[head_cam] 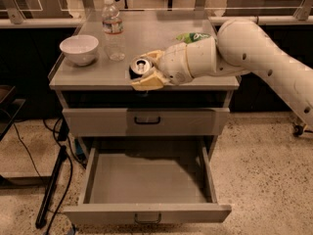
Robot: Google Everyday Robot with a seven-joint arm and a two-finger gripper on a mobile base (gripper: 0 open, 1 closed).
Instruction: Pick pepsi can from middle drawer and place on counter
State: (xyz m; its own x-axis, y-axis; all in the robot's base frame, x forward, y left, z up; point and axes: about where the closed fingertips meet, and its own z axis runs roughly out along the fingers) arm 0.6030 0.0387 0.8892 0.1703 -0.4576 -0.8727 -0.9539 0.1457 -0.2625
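The pepsi can [141, 66], dark blue with a silver top, is upright in my gripper [142, 69]. The pale fingers [146, 83] are shut around its sides. The can is at the front edge of the counter [161, 38], near its middle, at surface level; I cannot tell whether it rests on the top. The white arm reaches in from the right. The middle drawer [146, 213] is pulled out below and its tray holds nothing.
A clear water bottle [113, 28] and a white bowl [79, 49] stand on the counter's left part. A green bag [193, 36] lies behind the wrist. A closed drawer front [146, 121] sits above the open one. Cables and a dark stand lie on the floor at left.
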